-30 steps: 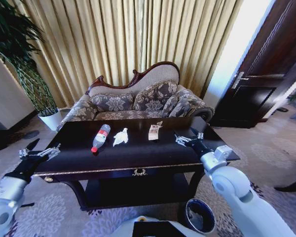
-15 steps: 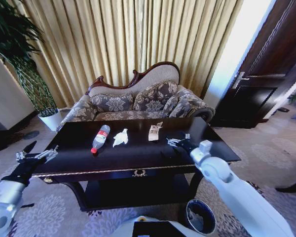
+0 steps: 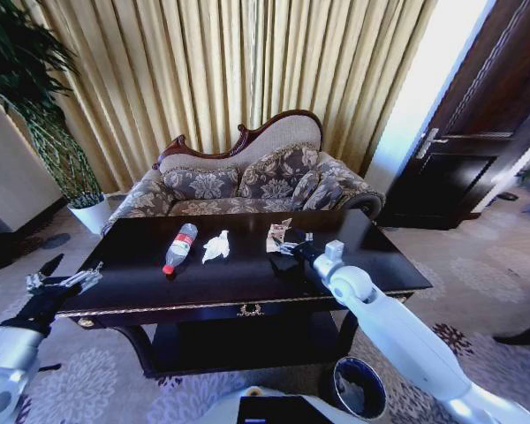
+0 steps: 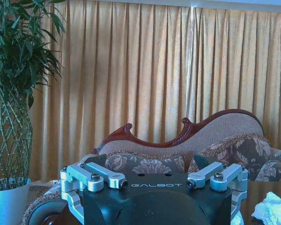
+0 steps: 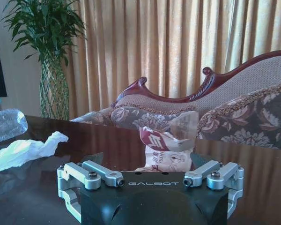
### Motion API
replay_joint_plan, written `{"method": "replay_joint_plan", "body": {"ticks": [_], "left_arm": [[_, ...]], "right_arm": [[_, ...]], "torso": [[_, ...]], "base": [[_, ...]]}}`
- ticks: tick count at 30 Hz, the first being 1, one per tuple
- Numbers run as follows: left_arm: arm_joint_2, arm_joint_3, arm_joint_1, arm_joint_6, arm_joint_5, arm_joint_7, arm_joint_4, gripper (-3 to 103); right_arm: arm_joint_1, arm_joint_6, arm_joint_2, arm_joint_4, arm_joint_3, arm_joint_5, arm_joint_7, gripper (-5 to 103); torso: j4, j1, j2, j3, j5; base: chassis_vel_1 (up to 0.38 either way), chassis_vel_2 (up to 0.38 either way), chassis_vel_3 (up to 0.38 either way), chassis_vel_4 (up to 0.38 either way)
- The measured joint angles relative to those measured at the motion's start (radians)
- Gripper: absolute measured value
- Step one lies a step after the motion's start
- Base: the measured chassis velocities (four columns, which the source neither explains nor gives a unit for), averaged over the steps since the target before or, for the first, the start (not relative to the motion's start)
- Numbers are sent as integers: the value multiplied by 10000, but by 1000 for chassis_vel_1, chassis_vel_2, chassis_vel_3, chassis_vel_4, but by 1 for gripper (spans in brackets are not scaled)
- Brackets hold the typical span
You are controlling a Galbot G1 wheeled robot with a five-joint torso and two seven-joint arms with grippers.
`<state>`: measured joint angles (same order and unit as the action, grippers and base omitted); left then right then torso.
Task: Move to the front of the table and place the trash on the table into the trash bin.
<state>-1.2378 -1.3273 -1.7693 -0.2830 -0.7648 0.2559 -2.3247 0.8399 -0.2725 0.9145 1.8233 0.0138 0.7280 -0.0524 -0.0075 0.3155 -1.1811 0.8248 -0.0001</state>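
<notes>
R gripper over table, fingers spread wide, just short of wrapper. Bottle + tissue further left. L gripper open, off table's left end.

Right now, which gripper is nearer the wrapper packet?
Right. The right gripper is over the table right at the wrapper packet; the left gripper hangs off the table's left end, far away.

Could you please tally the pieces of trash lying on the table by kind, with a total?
Plastic bottle: 1
Crumpled tissue: 1
Wrapper packet: 1
Total: 3, all lying on the table.
</notes>
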Motion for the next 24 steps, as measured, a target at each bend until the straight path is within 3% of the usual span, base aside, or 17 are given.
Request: {"method": "replay_joint_plan", "body": {"ticks": [24], "left_arm": [[-17, -24, -104, 292, 168, 229, -44, 100]], "right_arm": [[-1565, 32, 750, -1685, -979, -13, -27, 100]], "torso": [[1, 1, 0, 1, 2]], "base": [[0, 0, 0, 0]]}}
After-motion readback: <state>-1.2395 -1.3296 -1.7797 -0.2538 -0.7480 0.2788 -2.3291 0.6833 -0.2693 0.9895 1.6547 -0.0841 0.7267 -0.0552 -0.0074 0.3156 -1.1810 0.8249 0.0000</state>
